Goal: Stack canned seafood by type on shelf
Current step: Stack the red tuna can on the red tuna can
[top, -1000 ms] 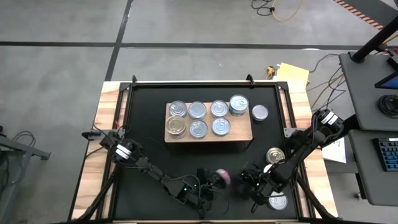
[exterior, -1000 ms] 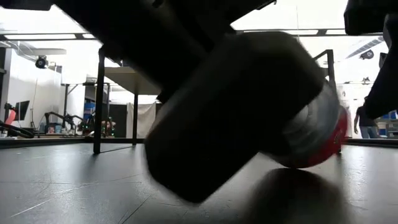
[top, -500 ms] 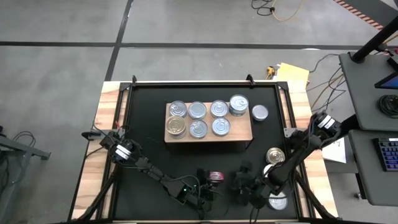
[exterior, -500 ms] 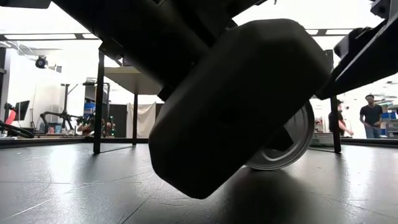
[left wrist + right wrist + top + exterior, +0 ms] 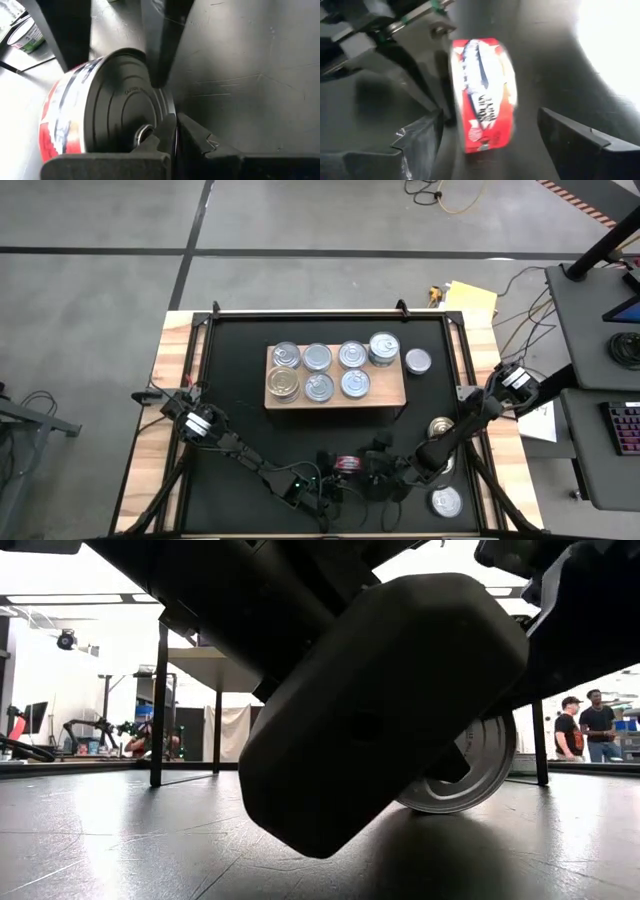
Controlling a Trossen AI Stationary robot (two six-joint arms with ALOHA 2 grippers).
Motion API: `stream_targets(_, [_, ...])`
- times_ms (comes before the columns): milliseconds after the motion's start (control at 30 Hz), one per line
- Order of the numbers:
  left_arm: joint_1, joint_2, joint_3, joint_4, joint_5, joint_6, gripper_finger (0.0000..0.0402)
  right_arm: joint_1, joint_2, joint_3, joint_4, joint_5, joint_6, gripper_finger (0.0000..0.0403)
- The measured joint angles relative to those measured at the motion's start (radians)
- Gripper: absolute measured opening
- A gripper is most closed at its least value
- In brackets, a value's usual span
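1. Right claw (image 5: 372, 471), fingers spread wide and holding nothing, sits low at the near edge of the worktop (image 5: 230, 410), right beside the red-labelled tin (image 5: 347, 464). In its wrist view the two fingers stand either side of the tin (image 5: 484, 95) with clear space on both sides.
2. Left claw (image 5: 335, 480) is closed on the tin's rim, holding it. It lies on the other side of the same tin; in its wrist view the closed tips pinch the tin's rim between them.
3. Shelf (image 5: 390, 392): light-wood board, mid-worktop, well apart from both claws. It carries six or so tins, and another stands just off its right end. Two more tins sit near the right arm.
4. Tin's attitude: on edge, not flat. Low view shows a round face (image 5: 470, 775) standing upright like a wheel. Its short axis runs level with the worktop, roughly front to back; the curved side faces the claws, label faces up.
5. Step in hand, as I judge it: right claw taking the tin. Centre the fingers across the two flat ends, close squarely, and leave the left claw's hold in place until the grip is firm. An edge-standing tin will likely roll.
6. Before shelving, turn it lid-up and match it to its own type.
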Motion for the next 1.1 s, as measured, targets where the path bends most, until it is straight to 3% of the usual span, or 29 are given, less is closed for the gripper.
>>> stream_targets(167, [-0.002,0.0,0.003,-0.003,0.0,0.009,0.0,-0.012,0.024,0.0,0.031,-0.044,-0.015,0.0254])
stream_targets(367, [-0.014,-0.004,0.003,-0.002,0.0,0.031,0.0,-0.017,0.029,0.0,0.041,-0.03,0.007,0.0125])
stream_targets(633, [-0.08,-0.063,0.003,-0.004,-0.019,0.163,0.0,-0.015,0.016,-0.005,0.036,-0.034,0.134,0.0124])
stream_targets(833, [-0.156,-0.149,-0.004,-0.013,-0.16,0.266,0.0,-0.013,-0.041,-0.083,0.085,-0.045,0.309,0.0124])
stream_targets(900, [-0.177,-0.183,-0.012,-0.019,-0.177,0.294,0.0,-0.012,-0.059,-0.148,0.219,-0.054,0.336,0.0124])
stream_targets(1100, [-0.235,-0.274,-0.038,-0.081,-0.193,0.379,0.0,-0.01,-0.048,-0.367,0.965,-0.197,0.267,0.0124])
